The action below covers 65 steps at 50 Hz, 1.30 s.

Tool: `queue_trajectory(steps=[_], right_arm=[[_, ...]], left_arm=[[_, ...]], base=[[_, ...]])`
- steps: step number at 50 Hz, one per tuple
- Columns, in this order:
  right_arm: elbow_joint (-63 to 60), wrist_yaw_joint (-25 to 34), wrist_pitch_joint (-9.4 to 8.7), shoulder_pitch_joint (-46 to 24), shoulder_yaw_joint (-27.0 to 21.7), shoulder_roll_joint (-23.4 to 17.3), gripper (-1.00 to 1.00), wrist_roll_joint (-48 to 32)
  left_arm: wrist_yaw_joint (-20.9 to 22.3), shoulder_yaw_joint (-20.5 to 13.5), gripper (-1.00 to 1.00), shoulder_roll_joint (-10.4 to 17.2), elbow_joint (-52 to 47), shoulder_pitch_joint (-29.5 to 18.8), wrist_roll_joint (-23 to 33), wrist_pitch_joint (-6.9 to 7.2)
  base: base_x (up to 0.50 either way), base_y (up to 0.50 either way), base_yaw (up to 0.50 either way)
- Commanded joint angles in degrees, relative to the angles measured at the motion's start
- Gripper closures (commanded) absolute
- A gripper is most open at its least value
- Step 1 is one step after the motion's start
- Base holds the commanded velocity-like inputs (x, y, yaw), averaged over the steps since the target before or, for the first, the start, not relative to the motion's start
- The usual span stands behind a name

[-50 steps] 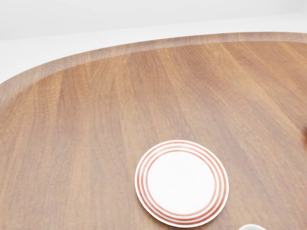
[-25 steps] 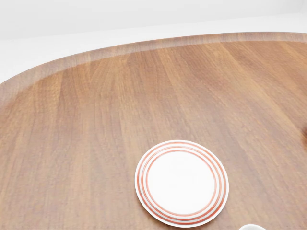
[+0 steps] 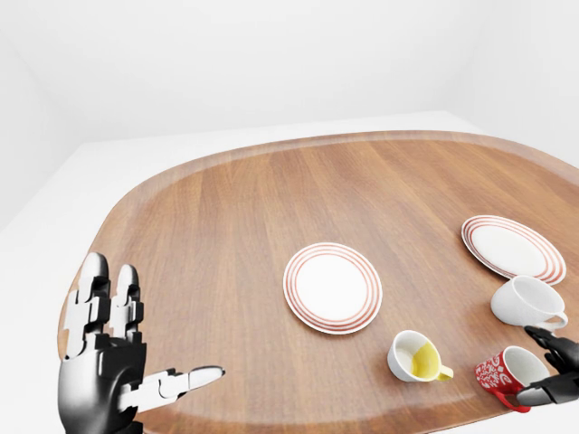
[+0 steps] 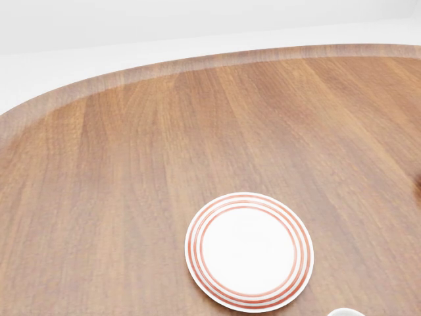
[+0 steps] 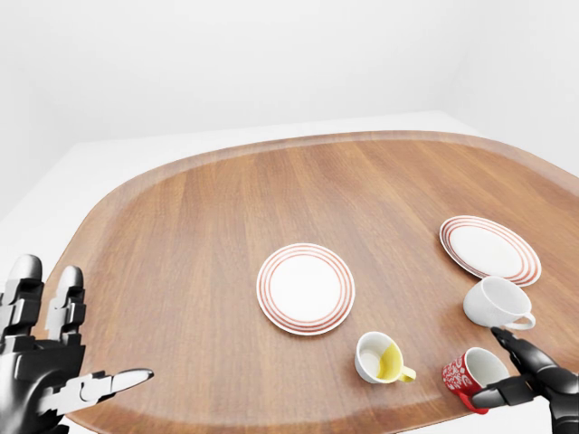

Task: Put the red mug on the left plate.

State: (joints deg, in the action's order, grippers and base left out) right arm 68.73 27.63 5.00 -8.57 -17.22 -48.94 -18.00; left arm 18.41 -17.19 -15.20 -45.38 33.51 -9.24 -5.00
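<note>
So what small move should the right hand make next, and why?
Probably close the fingers round the red mug. The right hand is open, its fingers standing on either side of the upright mug, which is not gripped yet. The left plate stands bare.

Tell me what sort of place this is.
Probably a bare simulated dining setup: a rounded wooden table in a plain white room, set with two red-ringed plates and three mugs standing upright, among them the red mug beside the right hand.
</note>
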Motion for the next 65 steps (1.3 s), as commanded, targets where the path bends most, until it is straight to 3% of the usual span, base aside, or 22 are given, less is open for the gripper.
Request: queue_trajectory(steps=[1, 25, 26, 27, 45, 48, 49, 50, 51, 52, 54, 57, 60, 62, 65], right_arm=[[0.7, -0.8, 0.00, -0.1, 0.8, 0.0, -1.00, 0.8], [1.4, -1.0, 0.00, -1.1, 2.1, 1.1, -0.99, 0.5], [1.0, -0.9, 0.00, -0.7, 1.8, 1.1, 0.79, 0.8], [0.8, -0.5, 0.00, -0.6, 1.7, 1.2, 1.00, 1.0], [-8.8, 1.6, 0.00, 2.2, -2.6, 1.1, 1.00, -2.0], [-20.0, 2.0, -0.02, 5.0, -5.0, 0.9, 1.00, -4.8], [-24.7, 3.0, -2.25, 5.9, -6.9, 1.4, 1.00, -5.5], [-33.3, 5.1, -6.25, 6.6, -9.2, 1.9, 1.00, -6.7], [-37.7, 6.6, -8.37, 6.5, -10.8, 2.9, 1.00, -8.7], [-43.6, 7.2, -10.00, 4.6, -11.2, 3.4, 1.00, -12.1], [-50.5, 10.4, -10.00, 2.3, -12.5, 5.1, 1.00, -16.1], [-54.3, 12.4, -10.00, -6.0, -9.6, 5.5, 1.00, -21.3], [-54.2, 12.4, -10.00, -13.7, -5.1, 6.1, 1.00, -24.5], [-49.7, 12.4, -10.00, -20.9, 1.6, 8.1, 1.00, -29.0], [-46.0, 12.1, -10.00, -27.6, 5.1, 10.8, 1.00, -32.3]], left_arm=[[-0.2, 0.2, -1.00, 0.1, 0.3, -0.2, 0.2, 0.00], [-1.1, 0.6, -1.00, 1.0, 0.5, -0.5, 0.5, 0.00], [-1.1, 0.6, -1.00, 0.9, 0.5, -0.4, 0.5, 0.00], [-1.0, 0.6, -1.00, 0.9, 0.5, -0.4, 0.5, 0.00], [-0.8, 0.5, -1.00, 0.6, 0.3, -0.3, 0.6, 0.00], [-0.9, 0.6, -1.00, 0.7, 0.5, -0.4, 0.8, 0.00], [-0.9, 0.6, -1.00, 0.7, 0.5, -0.5, 0.9, 0.00], [-0.9, 0.8, -1.00, 0.8, 0.6, -0.4, 1.0, 0.00], [-0.9, 0.8, -1.00, 0.8, 0.6, -0.3, 1.0, 0.00], [-0.9, 0.8, -1.00, 0.8, 0.6, -0.2, 0.9, 0.00], [-0.9, 0.7, -1.00, 0.9, 0.6, -0.2, 0.8, 0.00], [-1.0, 0.7, -1.00, 0.9, 0.7, -0.4, 0.8, 0.00], [-1.1, 0.8, -1.00, 1.0, 0.8, -0.5, 0.9, 0.00], [-1.2, 0.9, -1.00, 1.0, 0.9, -0.5, 1.0, 0.00], [-1.3, 0.9, -1.00, 1.1, 0.9, -0.5, 0.9, 0.00]], base=[[0.00, 0.00, 0.00], [0.00, 0.00, 0.00], [0.00, 0.00, 0.00], [0.00, 0.00, 0.00], [0.00, 0.00, 0.00], [0.00, 0.00, 0.00], [0.00, 0.00, 0.00], [0.00, 0.00, 0.00], [0.00, 0.00, 0.00], [0.00, 0.00, 0.00], [0.00, 0.00, 0.00], [0.00, 0.00, 0.00], [0.00, 0.00, 0.00], [0.00, 0.00, 0.00], [0.00, 0.00, 0.00]])
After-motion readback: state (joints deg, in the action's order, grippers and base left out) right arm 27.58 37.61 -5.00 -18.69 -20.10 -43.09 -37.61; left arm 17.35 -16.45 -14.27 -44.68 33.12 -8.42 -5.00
